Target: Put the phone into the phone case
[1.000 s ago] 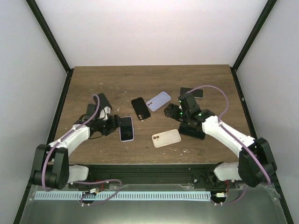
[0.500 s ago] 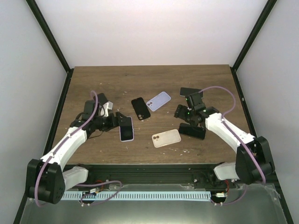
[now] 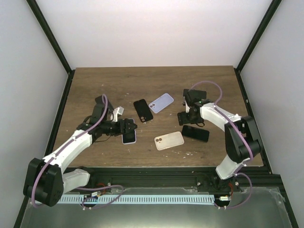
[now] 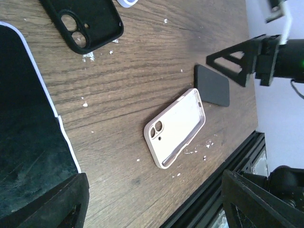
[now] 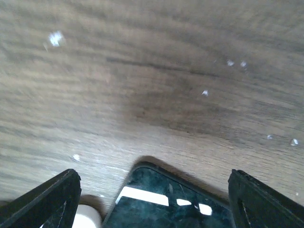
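A black phone point(image 3: 195, 133) lies screen up right of centre; its near corner fills the bottom of the right wrist view point(image 5: 175, 204). A beige case point(image 3: 169, 140) lies open side up beside it, also in the left wrist view point(image 4: 175, 128). My right gripper point(image 3: 184, 116) is open and empty, low over the wood just behind the black phone. My left gripper point(image 3: 127, 127) is open, at the far end of a phone in a white-edged case point(image 3: 129, 136). That phone fills the left of the left wrist view point(image 4: 28, 142), one finger point(image 4: 47, 204) over its edge.
A black case point(image 3: 143, 110) and a lilac case point(image 3: 161, 102) lie side by side at the middle back. Another dark phone point(image 3: 195, 93) lies at the back right behind my right arm. White crumbs dot the wood near the beige case. The table's front edge point(image 4: 213, 190) is close.
My left gripper has moved right, up to the white-edged phone. My right arm has swung back, off the black phone, which now lies uncovered.
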